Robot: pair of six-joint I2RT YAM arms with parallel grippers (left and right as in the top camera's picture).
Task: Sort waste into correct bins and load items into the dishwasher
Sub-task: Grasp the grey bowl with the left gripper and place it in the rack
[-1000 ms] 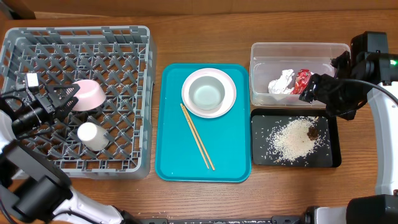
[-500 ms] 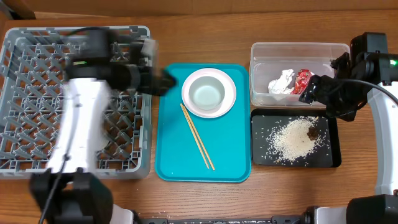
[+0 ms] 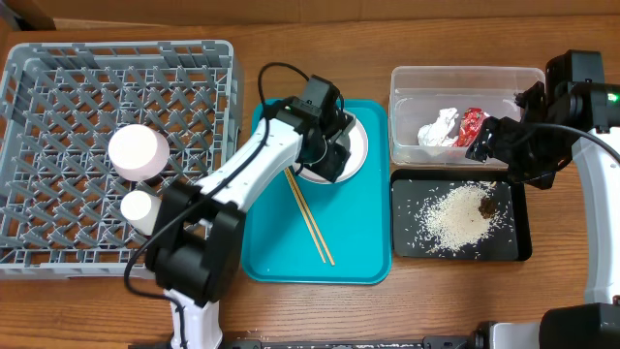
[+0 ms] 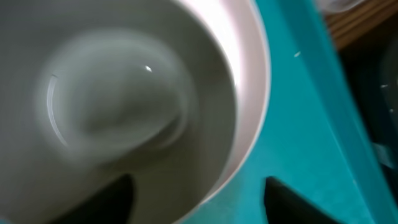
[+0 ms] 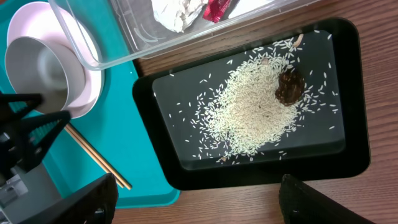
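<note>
My left gripper (image 3: 327,158) is open over the grey bowl (image 4: 118,106), which sits on the round white plate (image 3: 359,142) on the teal tray. In the left wrist view one finger of the left gripper (image 4: 199,190) is inside the bowl and one is outside the rim. The pink bowl (image 3: 138,152) and the white cup (image 3: 139,206) sit in the grey dish rack (image 3: 58,87). The chopsticks (image 3: 308,213) lie on the teal tray. My right gripper (image 5: 199,205) is open and empty above the black tray (image 3: 407,247), which holds the rice (image 3: 455,218) and the brown scrap (image 3: 486,206).
The clear tub (image 3: 407,87) holds the white tissue (image 3: 438,128) and the red wrapper (image 3: 471,124). The teal tray (image 3: 358,247) lies between the rack and the bins. Bare wooden table runs along the front edge.
My left arm has swung from the rack across to the plate on the teal tray. The pink bowl stays in the rack, let go. The right arm has not moved.
</note>
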